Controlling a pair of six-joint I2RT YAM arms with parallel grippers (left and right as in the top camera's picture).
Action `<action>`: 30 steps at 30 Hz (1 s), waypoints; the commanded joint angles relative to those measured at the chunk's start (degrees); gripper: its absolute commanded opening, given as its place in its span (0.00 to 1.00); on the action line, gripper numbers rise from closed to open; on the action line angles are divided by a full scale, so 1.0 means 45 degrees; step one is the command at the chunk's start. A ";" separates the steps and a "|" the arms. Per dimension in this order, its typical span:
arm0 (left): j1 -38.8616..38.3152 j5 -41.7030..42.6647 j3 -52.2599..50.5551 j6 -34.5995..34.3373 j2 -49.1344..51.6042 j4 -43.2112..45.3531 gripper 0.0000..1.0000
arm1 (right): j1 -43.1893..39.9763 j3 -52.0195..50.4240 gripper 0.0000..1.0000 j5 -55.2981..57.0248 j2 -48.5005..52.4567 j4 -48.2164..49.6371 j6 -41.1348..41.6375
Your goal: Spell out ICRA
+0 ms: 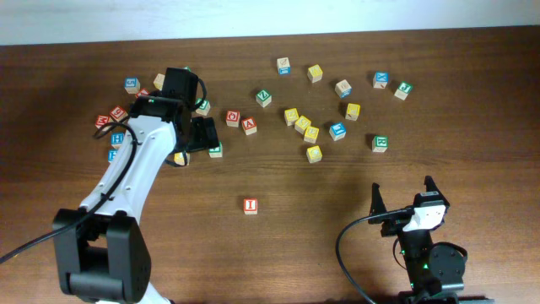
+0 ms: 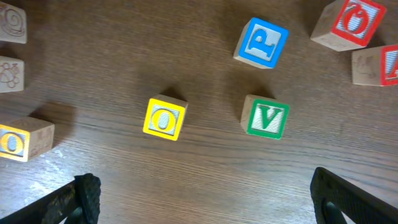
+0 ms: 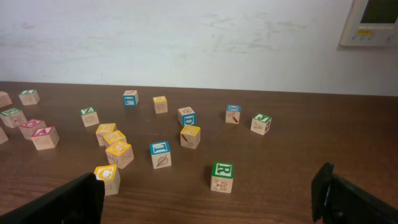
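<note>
A red I block (image 1: 251, 205) stands alone at the front middle of the table. A yellow C block (image 1: 314, 154) (image 3: 106, 178), a green R block (image 1: 380, 143) (image 3: 222, 177) and a red A block (image 1: 249, 126) lie among the scattered blocks. My left gripper (image 1: 201, 135) (image 2: 211, 208) is open and empty, low over the left cluster. A yellow O block (image 2: 165, 118) and a green V block (image 2: 266, 117) lie just ahead of its fingers. My right gripper (image 1: 403, 200) (image 3: 208, 205) is open and empty at the front right, away from all blocks.
Several more letter blocks are scattered across the back half of the table, such as a blue P block (image 2: 261, 42) and a red O block (image 2: 348, 22). A white wall (image 3: 186, 37) stands behind the table's far edge.
</note>
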 commanded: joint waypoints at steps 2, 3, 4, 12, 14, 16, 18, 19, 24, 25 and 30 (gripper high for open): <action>0.0078 0.2205 0.0083 -0.0165 0.0151 0.0073 0.99 | -0.0034 -0.0068 0.98 0.0015 -0.0073 -0.0058 0.0131; 0.0053 0.2657 0.0083 -0.0165 0.0151 0.0078 0.99 | -0.0034 -0.0068 0.98 0.0015 -0.0073 -0.0058 0.0131; 0.0000 0.3016 0.0083 -0.0165 0.0151 0.0083 0.99 | -0.0034 -0.0068 0.98 0.0015 -0.0073 -0.0058 0.0131; -0.1855 0.2701 0.0083 -0.0194 0.0151 0.0097 0.99 | -0.0034 -0.0068 0.98 0.0015 -0.0073 -0.0058 0.0131; -0.1574 0.1919 0.0083 -0.0792 0.0151 -0.0024 0.99 | -0.0034 -0.0068 0.98 0.0015 -0.0073 -0.0058 0.0131; -0.1151 0.1836 0.0083 -0.0792 0.0151 -0.0068 0.99 | -0.0034 -0.0068 0.98 0.0015 -0.0073 -0.0058 0.0131; -0.0573 0.1812 0.0083 -0.0787 0.0151 -0.0097 0.99 | -0.0034 -0.0068 0.98 0.0015 -0.0073 -0.0058 0.0131; -0.0141 0.1428 0.0083 -0.0787 0.0151 -0.0437 0.99 | -0.0034 -0.0068 0.98 0.0019 -0.0073 -0.0058 0.0131; 0.0831 0.0364 0.0083 -0.0787 0.0151 -0.1666 0.99 | -0.0034 -0.0068 0.99 0.0015 -0.0073 -0.0058 0.0131; 0.0860 0.0398 0.0083 -0.0787 0.0151 -0.1661 0.99 | -0.0034 -0.0068 0.98 0.0015 -0.0073 -0.0058 0.0131; 0.0860 0.0398 0.0083 -0.0792 0.0151 -0.1656 0.99 | -0.0029 -0.0068 0.98 -0.1525 -0.0073 0.0092 0.1127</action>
